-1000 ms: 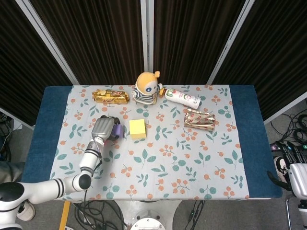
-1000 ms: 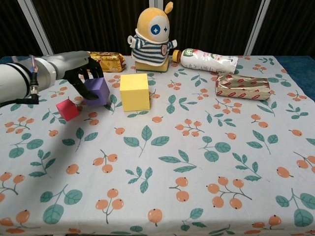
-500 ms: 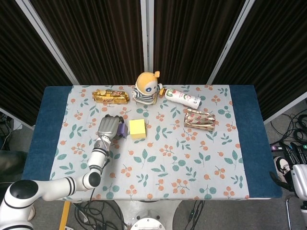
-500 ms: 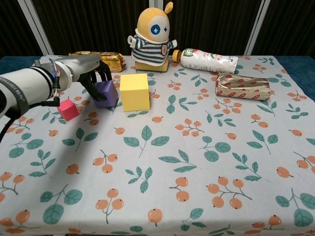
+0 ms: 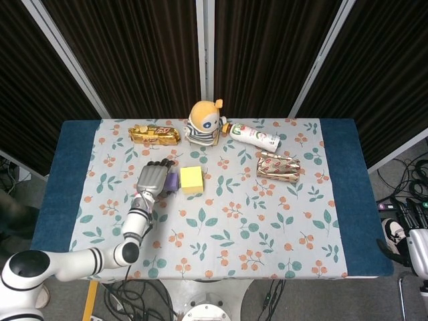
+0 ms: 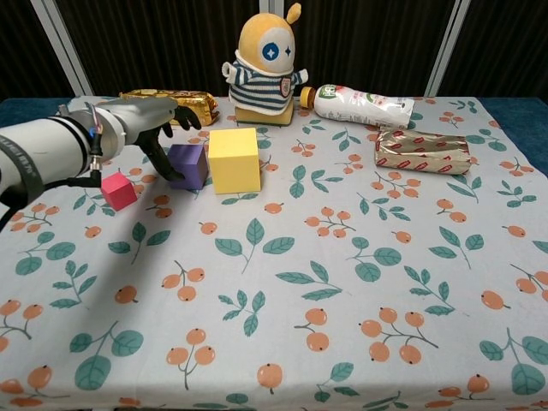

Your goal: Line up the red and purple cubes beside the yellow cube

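Note:
The yellow cube (image 6: 234, 160) (image 5: 191, 180) stands on the cloth in front of the toy. The purple cube (image 6: 188, 164) (image 5: 172, 182) rests on the table just short of the yellow cube's left side. My left hand (image 6: 154, 122) (image 5: 152, 178) hovers over the purple cube's left edge with its fingers spread and lifted; only the thumb reaches down beside the cube. The red cube (image 6: 117, 190) lies tilted further left, apart from the others; in the head view my arm hides it. My right hand shows only in the head view.
Behind the cubes stand an orange striped toy (image 6: 263, 64), a gold snack pack (image 6: 175, 102), a lying white bottle (image 6: 364, 104) and a foil packet (image 6: 422, 151). A white arm part (image 5: 417, 251) sits off the table's right edge.
My left hand carried the purple cube right, set it down just short of the yellow cube, then spread its fingers and let go. The red cube stayed put.

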